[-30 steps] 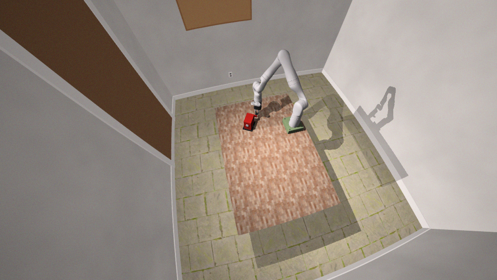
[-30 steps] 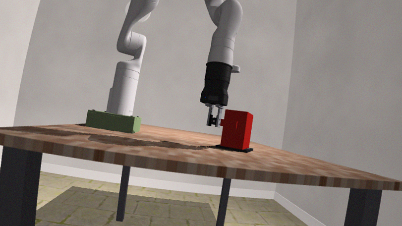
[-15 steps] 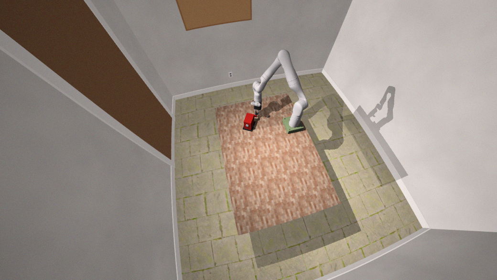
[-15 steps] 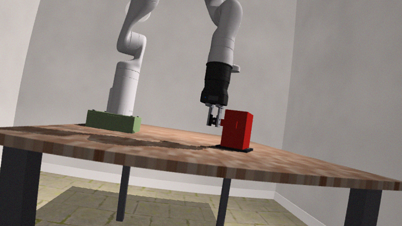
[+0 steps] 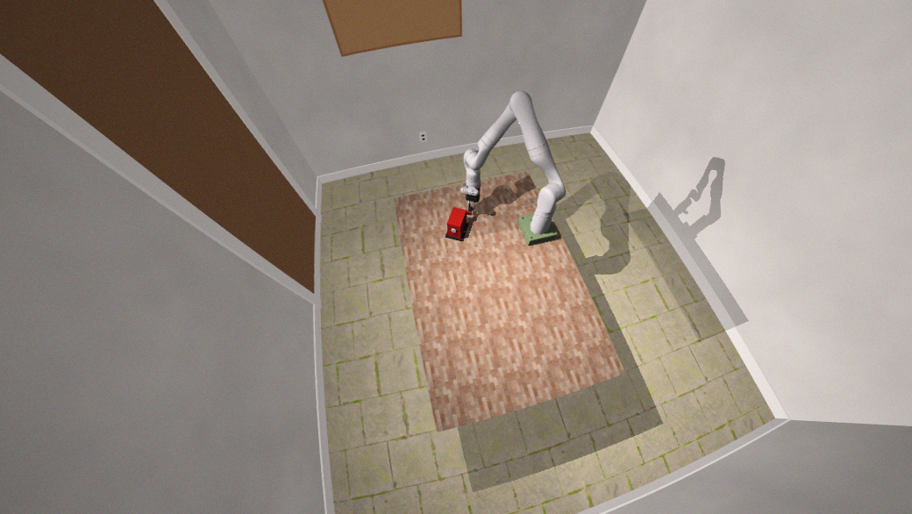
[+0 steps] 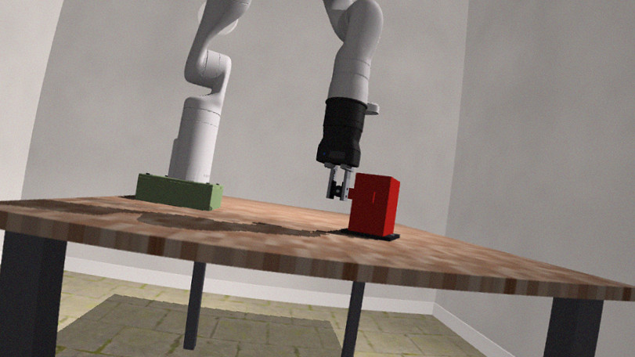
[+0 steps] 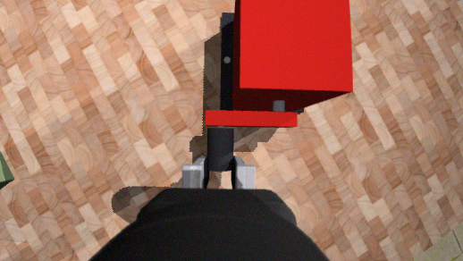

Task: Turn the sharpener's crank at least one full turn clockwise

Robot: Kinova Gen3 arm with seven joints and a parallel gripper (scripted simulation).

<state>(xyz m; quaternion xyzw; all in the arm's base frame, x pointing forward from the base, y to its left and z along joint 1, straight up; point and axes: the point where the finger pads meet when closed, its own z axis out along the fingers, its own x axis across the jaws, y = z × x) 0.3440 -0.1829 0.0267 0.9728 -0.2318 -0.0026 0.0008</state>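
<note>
The sharpener (image 6: 373,204) is a red box on a black base plate, standing on the wooden table; it also shows in the overhead view (image 5: 456,222) and the wrist view (image 7: 292,46). Its red crank arm (image 7: 251,119) lies level across the side facing me, with a dark cylindrical handle (image 7: 220,149) sticking out from its left end. My gripper (image 7: 220,167) points straight down and is shut on that handle, one grey finger on each side. In the side view the gripper (image 6: 339,189) hangs just left of the box at mid height.
The arm's green base block (image 6: 179,192) sits on the table to the left of the sharpener. A grey axle pin (image 7: 279,105) shows on the box behind the crank arm.
</note>
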